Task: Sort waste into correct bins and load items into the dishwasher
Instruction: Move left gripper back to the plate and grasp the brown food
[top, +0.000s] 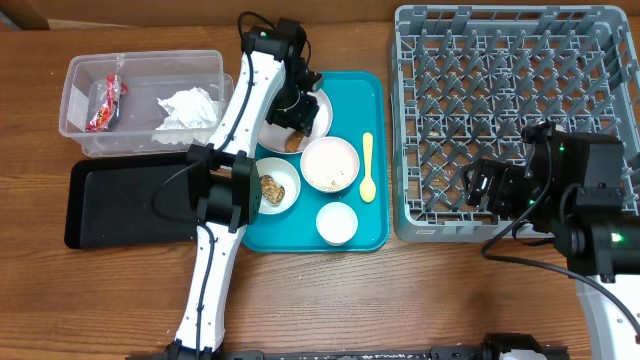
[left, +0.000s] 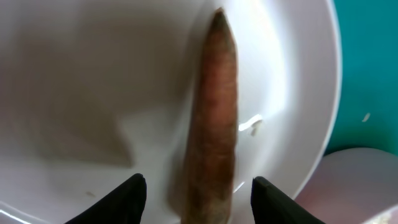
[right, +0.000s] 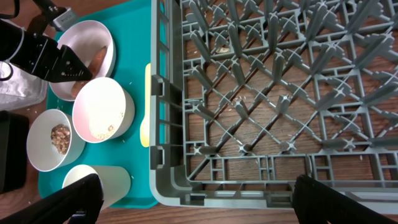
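Observation:
My left gripper is open and low over the pale-pink plate on the teal tray. In the left wrist view its jaws straddle the orange carrot-like stick, which lies on the plate; the jaws are apart from it. One end of the stick shows from overhead. The red wrapper and the white napkin lie in the clear tub. My right gripper is open and empty over the front left corner of the grey dish rack.
On the teal tray stand a bowl with rice, a bowl with a brown lump, a white cup and a yellow spoon. The black tray lies to the left.

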